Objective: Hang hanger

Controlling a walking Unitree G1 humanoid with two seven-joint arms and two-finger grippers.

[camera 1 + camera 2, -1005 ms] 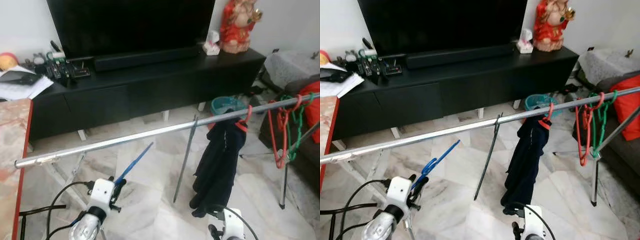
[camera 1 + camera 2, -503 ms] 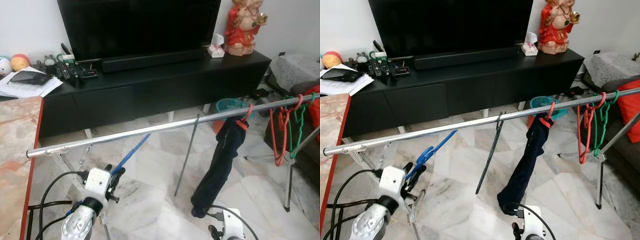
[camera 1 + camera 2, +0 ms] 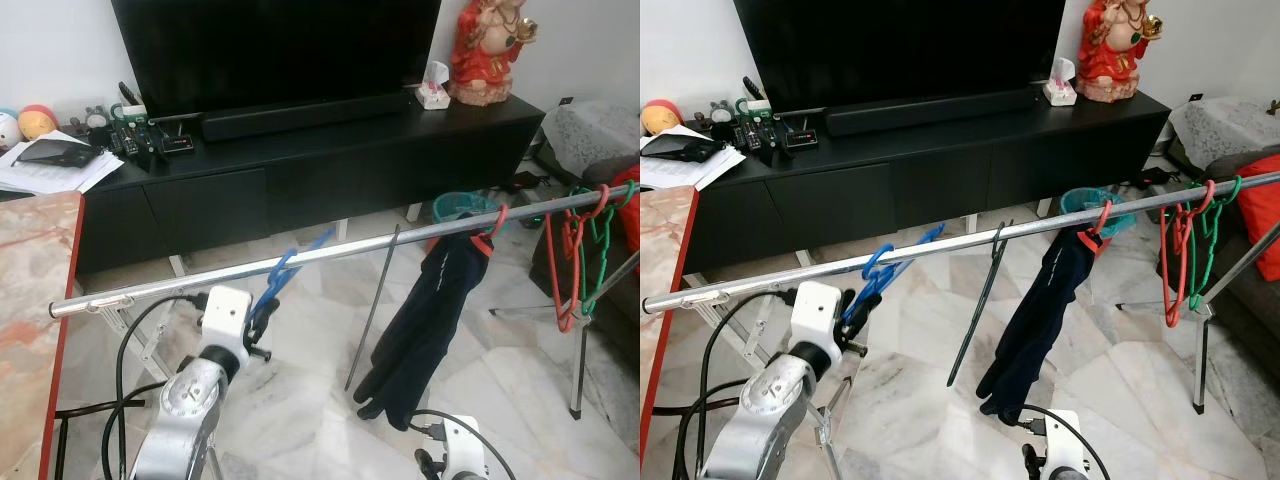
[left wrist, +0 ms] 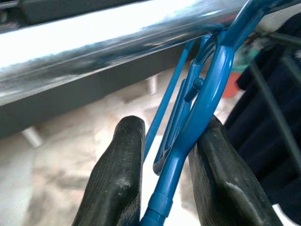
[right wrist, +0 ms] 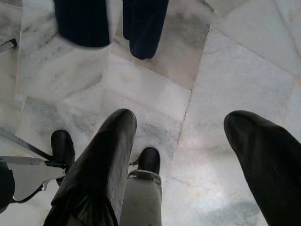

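Observation:
A blue plastic hanger [image 3: 287, 266] is pinched in my left gripper [image 3: 262, 312], which is shut on its lower part. The arm is lifted just under the long silver rail [image 3: 340, 250], and the hanger's upper end crosses the rail. In the left wrist view the blue hanger [image 4: 207, 108] runs up between the two black fingers [image 4: 117, 179] to the shiny rail [image 4: 117, 42]; whether its hook sits over the rail I cannot tell. My right gripper [image 5: 178, 120] hangs low and open, pointing at the marble floor.
Further along the rail hang a thin black hanger [image 3: 375, 300], a dark garment [image 3: 425, 330] on a red hanger, and red and green hangers [image 3: 575, 260]. A black TV console [image 3: 330, 170] stands behind. A red-edged table [image 3: 40, 300] is at the left.
My left arm has risen and carried the blue hanger from below the rail up against it. The dark garment has swung. The camera shifted slightly.

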